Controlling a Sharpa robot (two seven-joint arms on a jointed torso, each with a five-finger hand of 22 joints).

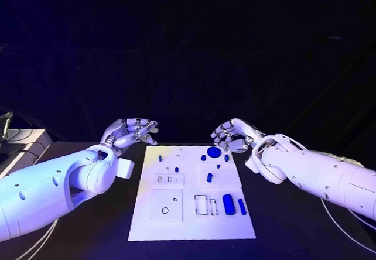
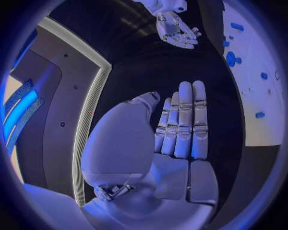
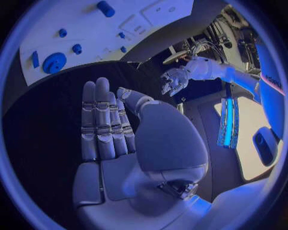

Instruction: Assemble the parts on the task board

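The white task board (image 1: 192, 224) lies in the middle of the black table. On its far part sits a round blue part (image 1: 214, 151) with small blue pieces (image 1: 203, 158) around it. Two long blue pieces (image 1: 228, 203) lie on its near right side. My left hand (image 1: 133, 132) hovers off the board's far left corner, and in the left wrist view its fingers (image 2: 183, 127) are stretched out with nothing in the palm. My right hand (image 1: 234, 136) hovers just behind the round part, its fingers (image 3: 102, 122) also straight and empty. The board (image 3: 138, 19) and round part (image 3: 54, 62) lie on the near side of them.
A pale box with equipment (image 1: 18, 141) stands at the table's left edge. Thin cables (image 1: 343, 232) run over the table on the near right. Bare black table lies on both sides of the board.
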